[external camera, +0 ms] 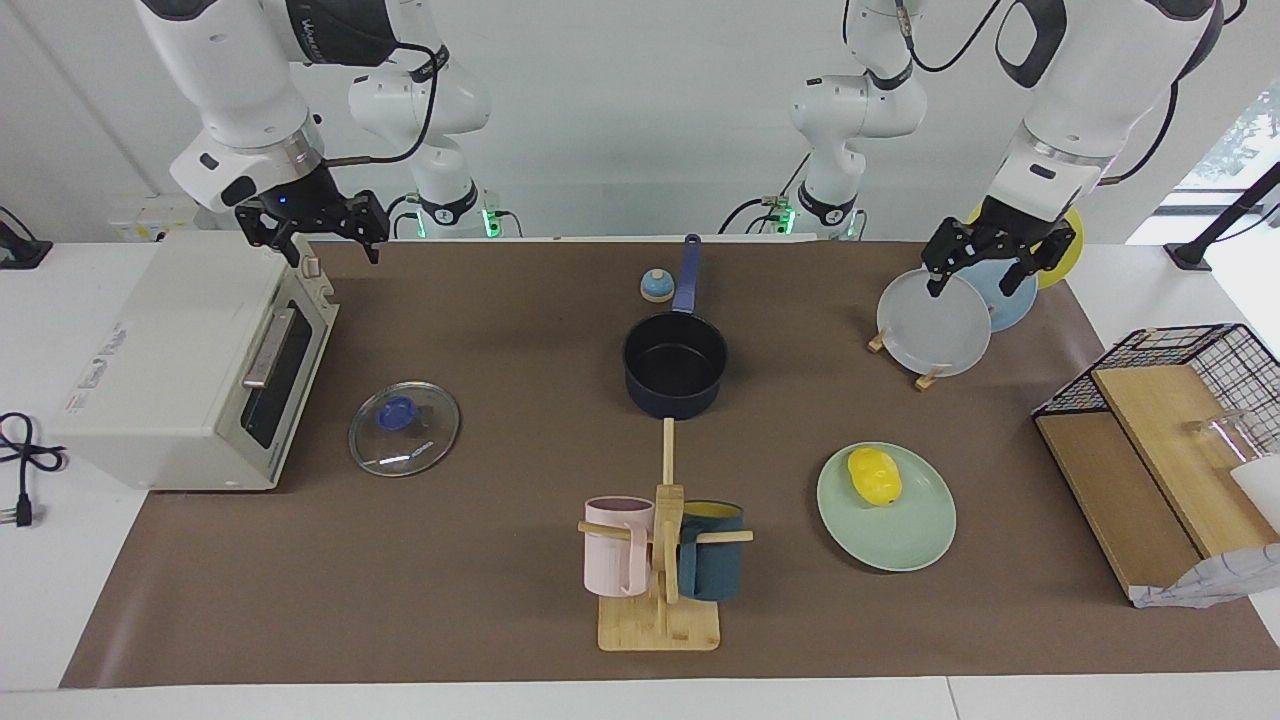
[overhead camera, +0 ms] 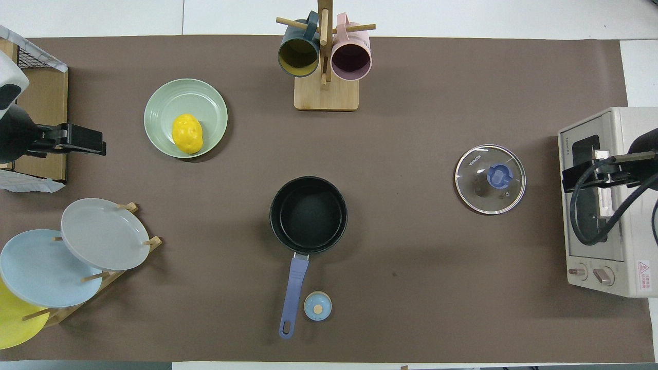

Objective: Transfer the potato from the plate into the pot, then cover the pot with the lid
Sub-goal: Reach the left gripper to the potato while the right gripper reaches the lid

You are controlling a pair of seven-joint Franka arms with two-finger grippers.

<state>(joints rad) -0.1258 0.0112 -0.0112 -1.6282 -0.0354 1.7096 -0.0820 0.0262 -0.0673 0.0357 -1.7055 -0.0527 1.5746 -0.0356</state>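
The yellow potato [external camera: 874, 475] [overhead camera: 187, 133] lies on the mint-green plate [external camera: 900, 545] [overhead camera: 203, 95], toward the left arm's end of the table. The navy pot [external camera: 675, 355] [overhead camera: 308, 213] stands empty mid-table, its blue handle pointing toward the robots. The glass lid [external camera: 404, 428] [overhead camera: 490, 179] with a blue knob lies flat on the mat beside the toaster oven. My left gripper [external camera: 975, 280] [overhead camera: 85, 141] is open and empty, in the air near the plate rack. My right gripper [external camera: 335, 255] [overhead camera: 581, 177] is open and empty, over the toaster oven's front corner.
A white toaster oven [external camera: 190, 350] stands at the right arm's end. A rack of upright grey, blue and yellow plates [external camera: 935, 325] stands near the left arm. A mug tree [external camera: 660, 560], a small bell [external camera: 656, 286] and a wire basket with boards [external camera: 1170, 400] also stand here.
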